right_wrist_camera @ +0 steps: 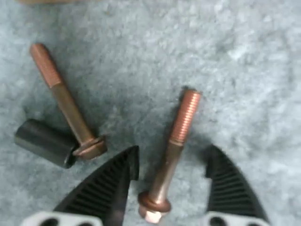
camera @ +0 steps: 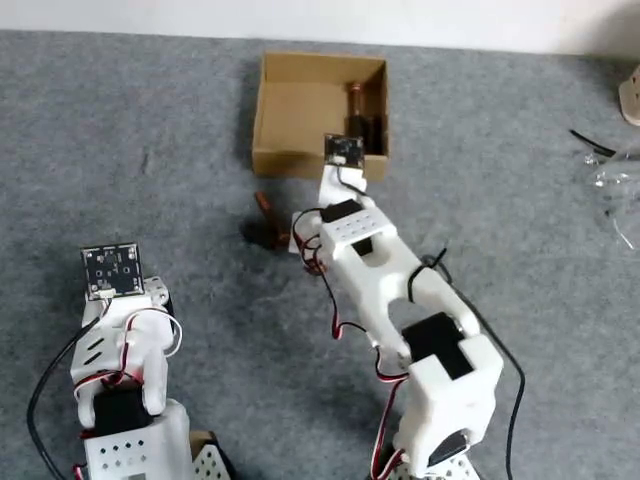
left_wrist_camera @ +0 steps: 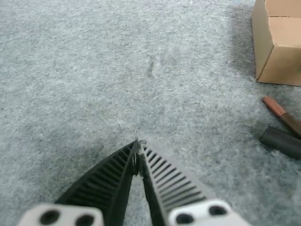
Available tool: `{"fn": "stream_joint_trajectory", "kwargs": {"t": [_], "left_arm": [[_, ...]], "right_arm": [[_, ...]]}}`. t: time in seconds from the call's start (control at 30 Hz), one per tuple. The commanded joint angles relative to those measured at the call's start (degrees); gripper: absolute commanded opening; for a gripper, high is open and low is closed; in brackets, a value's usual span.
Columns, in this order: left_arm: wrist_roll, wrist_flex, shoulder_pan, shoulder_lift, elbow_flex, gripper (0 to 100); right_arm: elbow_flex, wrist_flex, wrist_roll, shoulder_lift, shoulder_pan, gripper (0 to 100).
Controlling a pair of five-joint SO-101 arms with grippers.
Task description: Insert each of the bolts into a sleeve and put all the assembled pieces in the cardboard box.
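Observation:
My right gripper [right_wrist_camera: 173, 153] is open just above the grey carpet, its fingers on either side of a copper bolt [right_wrist_camera: 175, 141] that lies loose between them with its head toward the wrist. Beside it lies a second bolt [right_wrist_camera: 63, 101], its head touching a black sleeve [right_wrist_camera: 44, 141]. In the high view that bolt [camera: 265, 205] and sleeve [camera: 262, 235] sit left of the right arm [camera: 350, 225], just in front of the cardboard box [camera: 300, 150]. Inside the box rest a bolt [camera: 355, 95] and dark sleeves [camera: 372, 130]. My left gripper [left_wrist_camera: 138, 143] is shut and empty over bare carpet.
The left arm [camera: 120, 330] stays at the near left, far from the parts. In the left wrist view the box [left_wrist_camera: 277, 42], bolt [left_wrist_camera: 282, 113] and sleeve [left_wrist_camera: 282, 141] lie off to one side. Clear plastic and a cable [camera: 605, 165] lie at the far right.

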Motion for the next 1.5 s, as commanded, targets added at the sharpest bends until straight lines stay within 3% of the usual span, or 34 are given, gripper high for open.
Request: {"fn": "stream_joint_trajectory", "kwargs": {"t": [0.0, 0.43, 0.73, 0.87, 1.0, 1.17, 1.47], "left_arm": [[-0.26, -1.14, -0.13, -0.66, -0.31, 1], [-0.26, -1.14, -0.13, -0.66, -0.31, 1], [-0.26, -1.14, -0.22, -0.66, -0.31, 1], [-0.26, -1.14, -0.22, -0.66, -0.31, 1], [-0.26, -1.14, -0.22, -0.66, -0.31, 1], [-0.26, -1.14, -0.31, -0.66, -0.31, 1], [-0.26, -1.14, -0.31, -0.66, -0.31, 1]], "right_arm": [[0.75, 1.01, -1.05, 0.22, -0.84, 2.3], [0.92, 2.33, -0.62, -1.1, 1.54, 0.4], [8.92, 5.23, -0.53, -18.59, 1.45, 0.4], [14.37, 5.14, -0.53, -26.42, -1.8, 0.4], [20.88, -0.13, 0.18, -28.7, -10.15, 0.4], [26.95, -7.16, 12.04, -25.71, -18.68, 0.4], [21.76, -7.34, 13.27, -14.55, -15.96, 0.4]]}}
